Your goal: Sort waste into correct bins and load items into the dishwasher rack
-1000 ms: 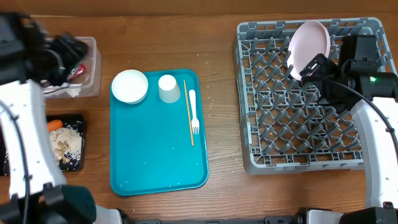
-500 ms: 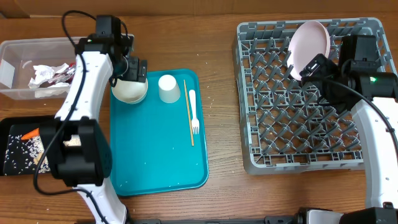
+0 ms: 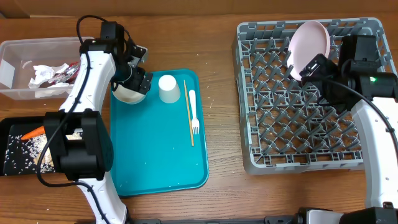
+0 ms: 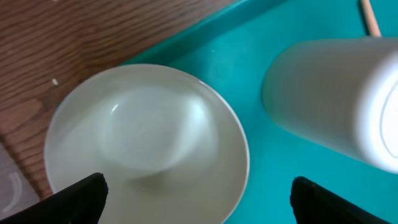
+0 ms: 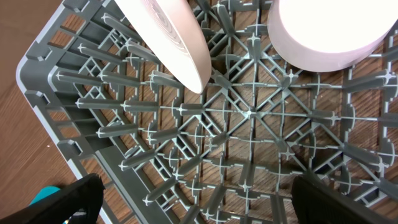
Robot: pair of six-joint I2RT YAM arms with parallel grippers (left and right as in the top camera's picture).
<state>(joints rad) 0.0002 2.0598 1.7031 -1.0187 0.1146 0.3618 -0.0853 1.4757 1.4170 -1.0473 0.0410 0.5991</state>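
Note:
My left gripper [image 3: 132, 81] is open and empty just above a small pinkish-white bowl [image 3: 126, 94] at the far left corner of the teal tray. In the left wrist view the bowl [image 4: 143, 143] lies between my fingertips [image 4: 74, 199], its right rim inside the gap. A white cup [image 3: 168, 88] stands upside down beside it and also shows in the left wrist view [image 4: 336, 99]. My right gripper [image 3: 309, 67] is open and empty over the grey rack [image 3: 305, 143]. The pink plate [image 5: 165, 37] stands on edge there, with a second bowl [image 5: 329, 31] beside it.
A chopstick [image 3: 188, 112] and a white fork [image 3: 193, 112] lie on the teal tray [image 3: 155, 162]. The clear tub [image 3: 18, 53] at far left holds napkins [image 3: 43, 74] and a red wrapper. The black tray [image 3: 9, 127] holds rice and a carrot piece [image 3: 32, 132].
My left arm has swung in from the far left to over the bowl, then shifted slightly towards the cup. The right arm has not moved.

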